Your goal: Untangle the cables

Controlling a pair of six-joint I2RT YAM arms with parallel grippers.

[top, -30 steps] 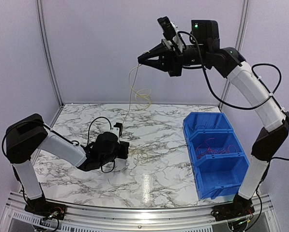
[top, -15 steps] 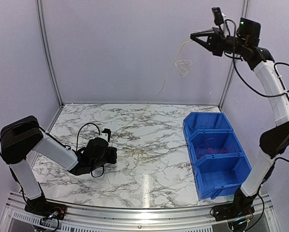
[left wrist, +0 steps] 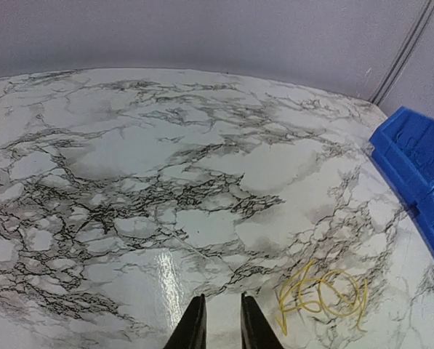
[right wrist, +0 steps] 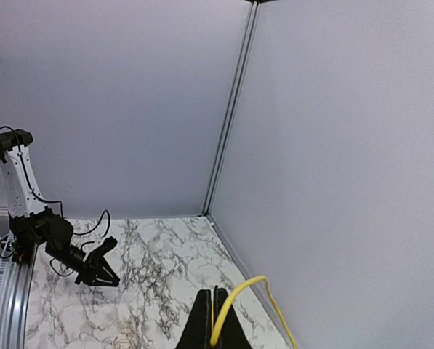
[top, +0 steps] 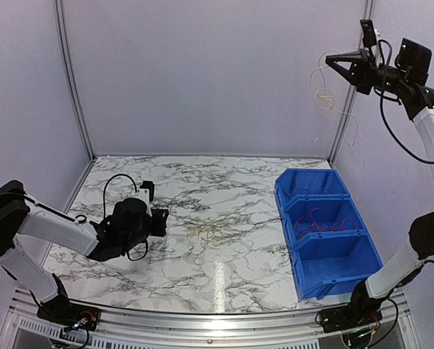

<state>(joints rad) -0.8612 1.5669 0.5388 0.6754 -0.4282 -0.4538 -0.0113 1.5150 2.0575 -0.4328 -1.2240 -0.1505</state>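
Yellow cable clamped in closed right pincer, hung high at far right, clear of surface. Second yellow coil left near left pincer, narrowly parted, empty. Step judged: separation done; lowering into blue bin called for next.

The white marble counter carries a blue three-compartment bin on its right side and a small coiled yellow cable near its middle.
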